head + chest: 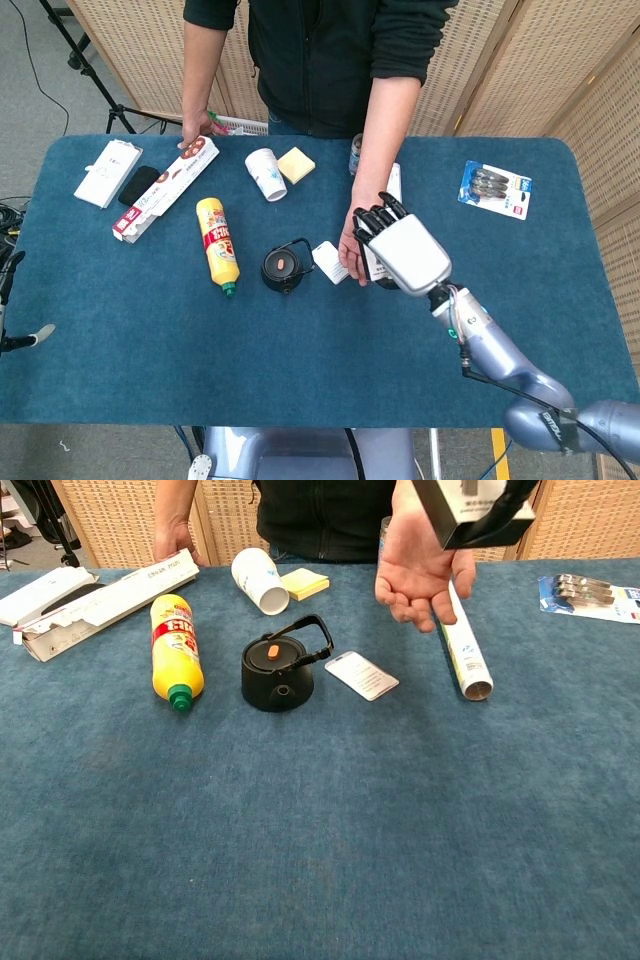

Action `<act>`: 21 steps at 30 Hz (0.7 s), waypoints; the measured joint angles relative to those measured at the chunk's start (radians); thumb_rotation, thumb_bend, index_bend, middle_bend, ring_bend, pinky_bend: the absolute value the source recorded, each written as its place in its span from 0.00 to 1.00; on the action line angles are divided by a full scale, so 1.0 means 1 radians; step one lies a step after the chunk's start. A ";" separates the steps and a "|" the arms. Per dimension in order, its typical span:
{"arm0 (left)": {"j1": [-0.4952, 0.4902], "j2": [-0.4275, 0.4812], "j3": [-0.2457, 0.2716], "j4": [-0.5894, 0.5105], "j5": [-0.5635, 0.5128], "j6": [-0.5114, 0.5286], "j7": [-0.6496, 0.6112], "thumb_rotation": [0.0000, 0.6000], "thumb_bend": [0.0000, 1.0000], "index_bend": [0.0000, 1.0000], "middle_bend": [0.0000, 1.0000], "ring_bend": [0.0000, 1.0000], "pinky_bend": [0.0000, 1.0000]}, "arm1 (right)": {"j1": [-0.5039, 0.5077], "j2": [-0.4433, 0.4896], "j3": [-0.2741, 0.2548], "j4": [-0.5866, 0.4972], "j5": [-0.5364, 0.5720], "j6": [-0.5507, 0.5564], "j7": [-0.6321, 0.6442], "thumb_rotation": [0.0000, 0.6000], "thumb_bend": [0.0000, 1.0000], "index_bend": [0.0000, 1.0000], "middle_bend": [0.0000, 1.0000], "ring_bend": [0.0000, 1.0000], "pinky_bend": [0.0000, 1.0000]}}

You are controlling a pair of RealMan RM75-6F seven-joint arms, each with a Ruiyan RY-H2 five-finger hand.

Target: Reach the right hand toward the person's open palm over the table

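Observation:
The person's open palm (351,244) (415,565) is held face up over the middle of the blue table (300,350). My right hand (402,251) hovers over its right side, covering part of the palm in the head view. It grips a small black and white box (468,514), which shows at the top of the chest view just above the person's fingers. My left hand (12,318) lies at the table's left edge, fingers apart and holding nothing; only part of it shows.
A yellow bottle (217,243), a black kettle with a handle (283,268) and a white card (328,260) lie left of the palm. A white tube (463,648) lies beside it. A paper cup (266,174), sticky notes (296,164), boxes (165,187) and a blister pack (496,188) line the far side.

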 measured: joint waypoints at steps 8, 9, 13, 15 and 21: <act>0.006 0.002 -0.003 0.002 -0.001 0.013 -0.003 1.00 0.00 0.00 0.00 0.00 0.01 | 0.060 -0.111 -0.007 0.026 0.167 0.002 -0.148 1.00 0.39 0.38 0.47 0.36 0.13; 0.006 0.002 -0.002 0.002 -0.001 0.010 -0.004 1.00 0.00 0.00 0.00 0.00 0.01 | 0.066 -0.127 -0.010 0.032 0.176 0.009 -0.159 1.00 0.35 0.36 0.44 0.36 0.13; 0.008 0.006 -0.003 0.001 -0.001 0.013 -0.011 1.00 0.00 0.00 0.00 0.00 0.01 | 0.078 -0.166 -0.022 0.051 0.205 0.030 -0.177 1.00 0.02 0.06 0.10 0.16 0.13; 0.009 0.007 -0.004 0.002 -0.002 0.014 -0.015 1.00 0.00 0.00 0.00 0.00 0.01 | 0.079 -0.169 -0.028 0.049 0.210 0.031 -0.175 1.00 0.00 0.00 0.00 0.03 0.13; 0.008 0.007 -0.003 0.004 0.000 0.011 -0.017 1.00 0.00 0.00 0.00 0.00 0.01 | 0.075 -0.149 -0.027 0.025 0.219 0.038 -0.148 1.00 0.00 0.00 0.00 0.00 0.10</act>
